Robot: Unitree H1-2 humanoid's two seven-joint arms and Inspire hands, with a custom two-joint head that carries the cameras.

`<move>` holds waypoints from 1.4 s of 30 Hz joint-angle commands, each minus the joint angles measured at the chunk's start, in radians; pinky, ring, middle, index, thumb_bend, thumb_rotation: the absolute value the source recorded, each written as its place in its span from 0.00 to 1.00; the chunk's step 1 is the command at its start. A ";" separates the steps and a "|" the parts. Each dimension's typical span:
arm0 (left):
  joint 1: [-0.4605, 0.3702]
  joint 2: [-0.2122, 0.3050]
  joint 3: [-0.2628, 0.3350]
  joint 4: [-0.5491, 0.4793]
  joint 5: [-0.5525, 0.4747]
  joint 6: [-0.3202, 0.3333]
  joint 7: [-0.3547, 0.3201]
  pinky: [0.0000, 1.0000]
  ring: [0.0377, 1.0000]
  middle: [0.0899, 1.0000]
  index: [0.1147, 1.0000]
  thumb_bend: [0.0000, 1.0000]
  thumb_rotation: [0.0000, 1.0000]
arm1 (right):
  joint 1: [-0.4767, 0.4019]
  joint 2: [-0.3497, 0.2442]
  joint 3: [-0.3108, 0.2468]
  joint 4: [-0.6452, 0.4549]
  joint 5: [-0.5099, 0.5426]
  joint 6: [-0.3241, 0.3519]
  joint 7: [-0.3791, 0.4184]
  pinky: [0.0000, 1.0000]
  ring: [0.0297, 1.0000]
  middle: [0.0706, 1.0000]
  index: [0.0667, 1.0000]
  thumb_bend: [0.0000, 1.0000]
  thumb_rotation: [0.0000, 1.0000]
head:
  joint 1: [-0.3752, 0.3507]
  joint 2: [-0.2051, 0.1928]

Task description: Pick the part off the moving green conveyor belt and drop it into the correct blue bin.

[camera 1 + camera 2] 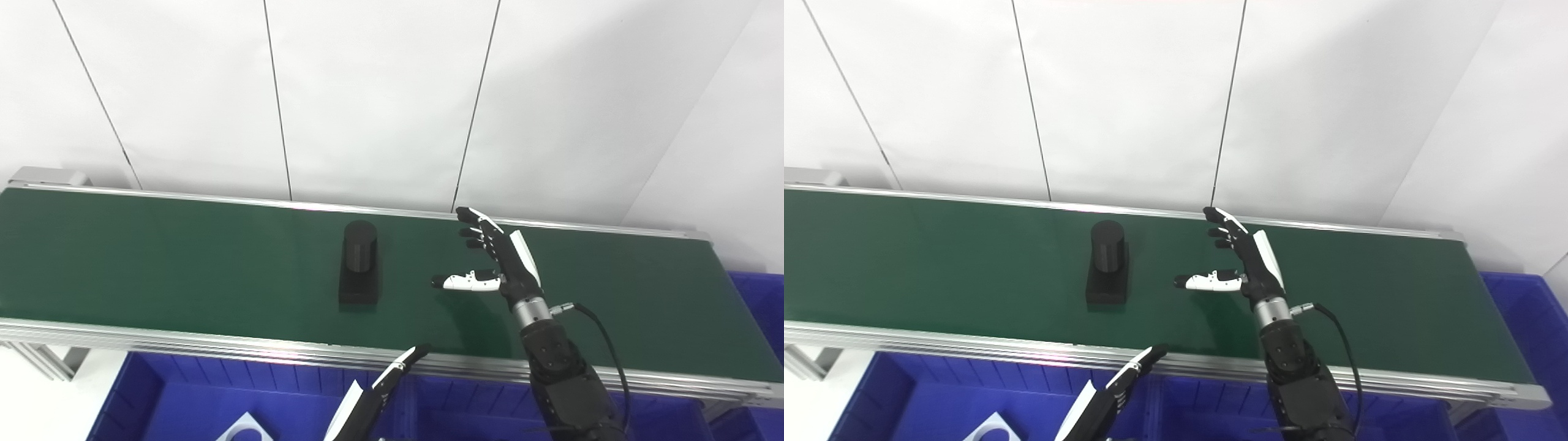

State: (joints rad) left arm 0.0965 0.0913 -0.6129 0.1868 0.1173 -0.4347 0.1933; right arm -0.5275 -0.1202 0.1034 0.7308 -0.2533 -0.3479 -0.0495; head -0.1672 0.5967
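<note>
You have the black part [359,264], an upright cylinder on a flat rectangular base, standing on the green conveyor belt [153,257] a little left of the frame's centre; nothing touches it. Your right robot hand [495,257] is raised over the belt just right of centre, near the part but clear of it; its fingers are spread and point toward the upper left, the white thumb [462,282] juts out to the left toward the part, and it holds nothing. Your left robot hand [392,370] sits low at the bottom centre of the frame, below the belt's near aluminium rail [184,343] and over a blue bin [184,398]; only its extended fingertips and a white side panel show, so you cannot tell whether it is spread or closed. In that bin, at the lower left, you can see a pale flat piece with a round hole [245,430]. Another blue bin [759,306] shows at the right edge; white wall panels [380,92] fill the top.
</note>
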 commanded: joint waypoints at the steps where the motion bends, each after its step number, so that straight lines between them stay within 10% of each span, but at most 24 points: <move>1: -0.009 -0.011 0.002 -0.034 0.005 -0.035 0.001 0.94 0.95 0.93 0.90 1.00 0.86 | -0.033 -0.005 -0.004 -0.015 0.001 -0.007 -0.021 0.75 0.79 0.85 0.84 0.91 0.11 | 0.000 -0.002; 42: 0.004 0.000 0.003 -0.047 -0.003 -0.035 -0.008 0.95 0.95 0.93 0.89 1.00 0.86 | -0.041 -0.020 0.001 0.012 -0.007 0.017 -0.008 0.71 0.81 0.87 0.83 0.94 0.17 | -0.004 -0.010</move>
State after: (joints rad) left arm 0.0998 0.0917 -0.6119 0.1806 0.1080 -0.4347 0.1829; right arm -0.5271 -0.1388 0.1030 0.7662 -0.2591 -0.3398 -0.0407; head -0.1718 0.5860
